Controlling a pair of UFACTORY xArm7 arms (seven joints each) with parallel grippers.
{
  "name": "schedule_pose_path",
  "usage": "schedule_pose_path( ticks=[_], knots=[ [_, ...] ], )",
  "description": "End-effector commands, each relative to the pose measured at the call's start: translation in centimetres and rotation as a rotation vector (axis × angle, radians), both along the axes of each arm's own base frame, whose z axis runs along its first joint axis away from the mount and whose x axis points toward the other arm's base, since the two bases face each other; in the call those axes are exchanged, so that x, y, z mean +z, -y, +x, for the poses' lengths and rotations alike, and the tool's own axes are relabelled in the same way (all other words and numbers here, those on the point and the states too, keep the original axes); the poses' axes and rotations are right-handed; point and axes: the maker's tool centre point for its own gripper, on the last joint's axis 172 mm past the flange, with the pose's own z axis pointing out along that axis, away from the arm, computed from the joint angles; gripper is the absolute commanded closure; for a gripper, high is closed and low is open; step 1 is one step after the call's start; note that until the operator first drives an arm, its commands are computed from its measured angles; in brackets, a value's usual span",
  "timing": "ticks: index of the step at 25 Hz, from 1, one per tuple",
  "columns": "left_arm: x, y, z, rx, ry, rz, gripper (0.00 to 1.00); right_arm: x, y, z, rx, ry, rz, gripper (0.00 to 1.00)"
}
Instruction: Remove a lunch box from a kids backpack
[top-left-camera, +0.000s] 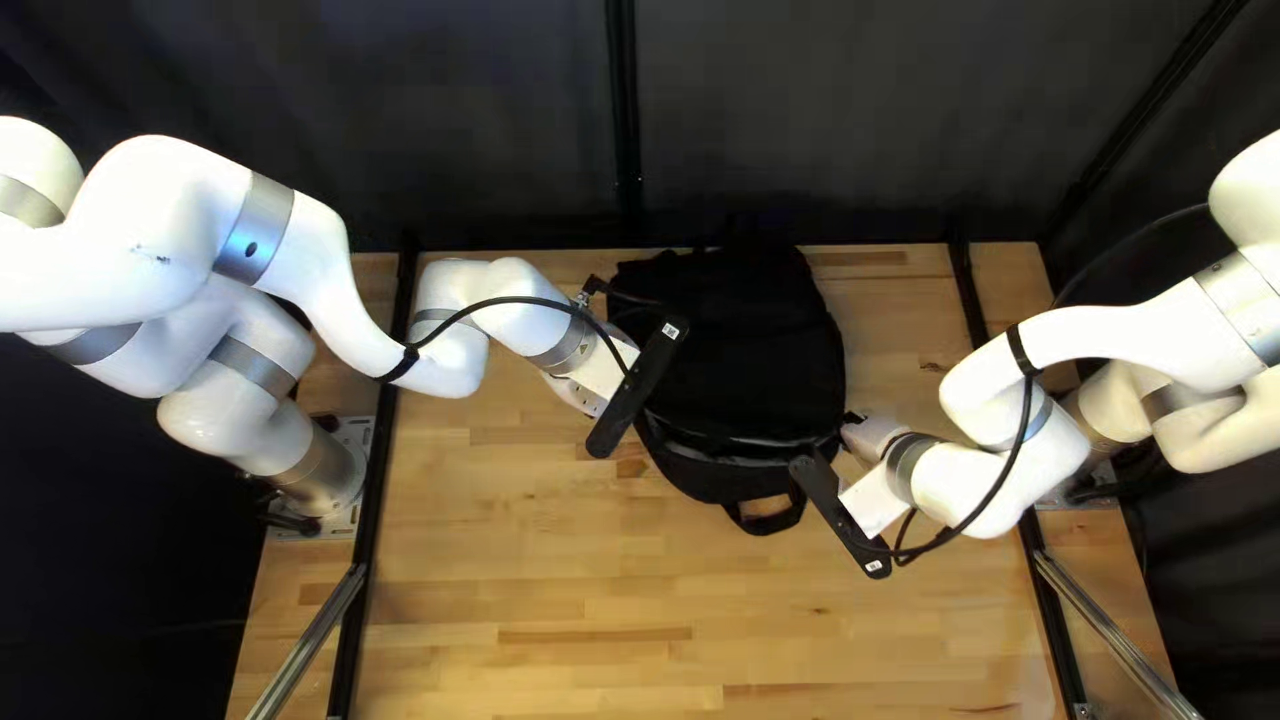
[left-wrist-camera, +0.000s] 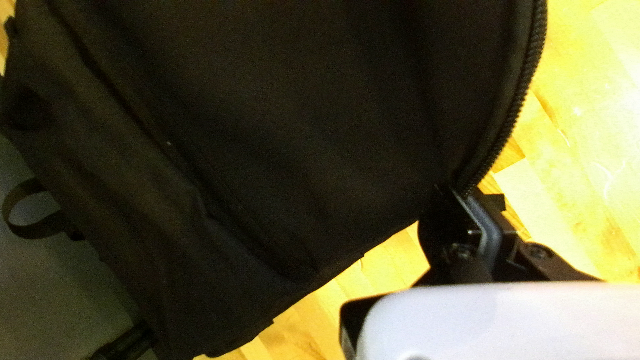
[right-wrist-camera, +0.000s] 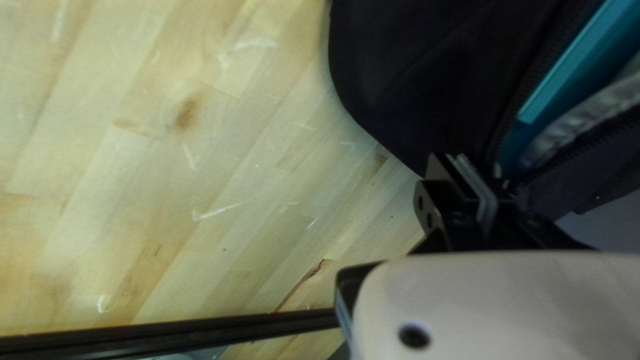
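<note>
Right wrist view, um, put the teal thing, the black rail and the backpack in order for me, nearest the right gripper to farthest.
From the right gripper:
1. Backpack, right at the fingertips.
2. Teal thing, just beyond, inside the bag's unzipped opening.
3. Black rail, across the wood, on the side away from the bag.

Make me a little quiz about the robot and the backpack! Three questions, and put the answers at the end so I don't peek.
1. What colour is the flat-edged thing inside the black backpack?
2. True or false: the black backpack is zipped completely shut.
3. In the top left view, which is nearer the loop handle: my left gripper or my right gripper?

Key: 1. Teal (blue-green). 2. False. 3. Right gripper.
</note>
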Motion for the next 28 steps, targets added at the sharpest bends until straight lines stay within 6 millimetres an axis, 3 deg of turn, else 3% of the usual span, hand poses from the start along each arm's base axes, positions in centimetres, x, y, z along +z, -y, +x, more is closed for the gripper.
schedule_pose_path(
  ticks=[1,11,19,23,28],
  knots=[
    [-0.1,-0.2,-0.2,0.002,0.002,-0.002,1.00,0.1,1.4,-0.2,0.010,-0.022,-0.011,1.00],
    [-0.3,-0.3,-0.5,0.009,0.004,-0.007,1.00,0.5,3.2,-0.7,0.052,-0.057,-0.024,1.00],
    [-0.3,-0.4,-0.4,0.010,0.004,-0.007,1.00,1.4,2.2,-2.0,0.184,-0.040,-0.048,1.00],
    [-0.2,-0.4,-0.3,0.010,0.005,-0.008,1.00,1.1,1.5,-2.6,0.308,-0.047,-0.066,1.00],
    [-0.2,-0.5,-0.1,0.007,0.006,-0.009,1.00,0.4,2.1,-2.7,0.395,-0.086,-0.067,1.00]
  ],
)
